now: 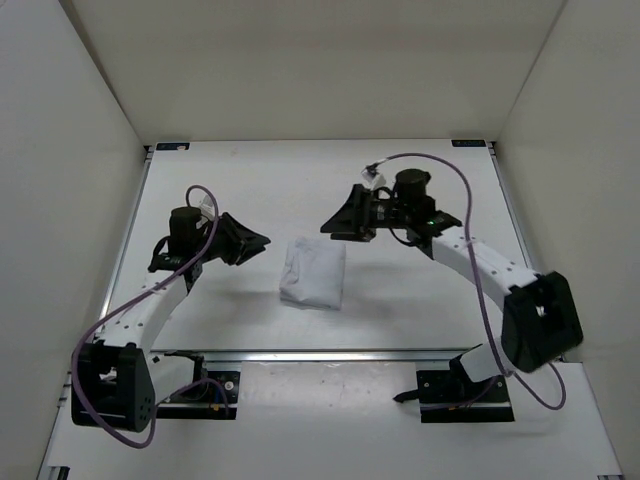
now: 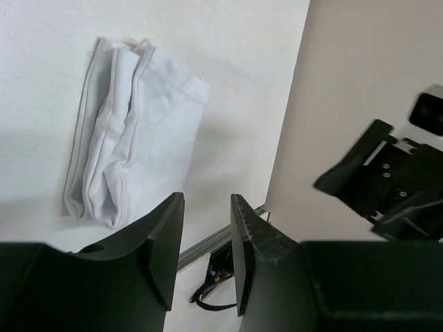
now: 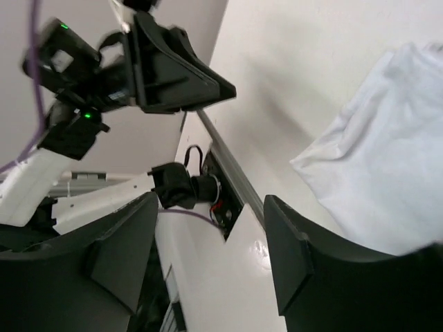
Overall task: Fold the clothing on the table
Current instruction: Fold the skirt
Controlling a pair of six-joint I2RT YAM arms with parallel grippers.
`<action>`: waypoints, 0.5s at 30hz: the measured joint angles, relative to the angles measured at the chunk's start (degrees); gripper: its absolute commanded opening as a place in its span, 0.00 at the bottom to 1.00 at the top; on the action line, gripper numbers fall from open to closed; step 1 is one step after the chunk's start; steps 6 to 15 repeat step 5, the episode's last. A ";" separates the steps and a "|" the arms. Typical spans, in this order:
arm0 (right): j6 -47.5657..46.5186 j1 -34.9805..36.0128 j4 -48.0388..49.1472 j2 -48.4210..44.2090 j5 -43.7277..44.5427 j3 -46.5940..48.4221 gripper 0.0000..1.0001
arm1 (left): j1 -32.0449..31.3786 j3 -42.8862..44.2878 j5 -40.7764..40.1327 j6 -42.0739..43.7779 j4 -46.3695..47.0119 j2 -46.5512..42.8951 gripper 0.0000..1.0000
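Left gripper [image 2: 208, 207]: black two-finger jaws parted with a narrow gap and nothing between them, so it's released. The tips point toward the clothing [image 2: 131, 138] and don't touch it.

Right gripper [image 3: 211, 207]: black jaws spread wide, empty, also released. Fabric shows past the right finger in the wrist view, with no contact.

The clothing is a thin, pale bluish-white garment lying as a compact, rough rectangle. The left wrist view shows several stacked layers with rolled edges along one long side. The surface is slightly rumpled.

It lies flat around the middle of the table [image 1: 250, 180], a large matte white rectangular top. It sits between the two grippers and somewhat closer to the near metal rail [image 1: 330, 355] than to the far edge.

In the top view, the left gripper is just to the left of the clothing. The right gripper is just off its far right corner. Both are near it but apart from it.

A purple cable [image 1: 470, 190] loops over the right arm, and another runs along the left arm. White walls enclose three sides.
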 measured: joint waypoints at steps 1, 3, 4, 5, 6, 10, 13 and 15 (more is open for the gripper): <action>-0.15 -1.36 -0.07 -3.41 0.33 -1.44 0.61 | -0.17 0.00 -0.02 0.24 -0.61 -0.48 0.43; -0.31 -2.97 0.02 -7.63 0.87 -4.24 0.59 | -0.37 0.00 -0.02 0.70 -1.81 -1.44 0.43; -0.85 -3.26 -0.90 -8.98 1.36 -5.33 0.61 | -0.37 -0.02 -0.07 0.90 -2.34 -2.01 0.43; -2.95 -2.62 -5.60 -9.33 3.17 -5.44 0.83 | -0.37 -0.04 -0.11 1.42 -3.56 -3.74 0.43; -2.95 -2.62 -5.60 -9.33 3.17 -5.44 0.83 | -0.37 -0.04 -0.11 1.42 -3.56 -3.74 0.43; -2.95 -2.62 -5.60 -9.33 3.17 -5.44 0.83 | -0.37 -0.04 -0.11 1.42 -3.56 -3.74 0.43; -2.95 -2.62 -5.60 -9.33 3.17 -5.44 0.83 | -0.37 -0.04 -0.11 1.42 -3.56 -3.74 0.43; -2.95 -2.62 -5.60 -9.33 3.17 -5.44 0.83 | -0.37 -0.04 -0.11 1.42 -3.56 -3.74 0.43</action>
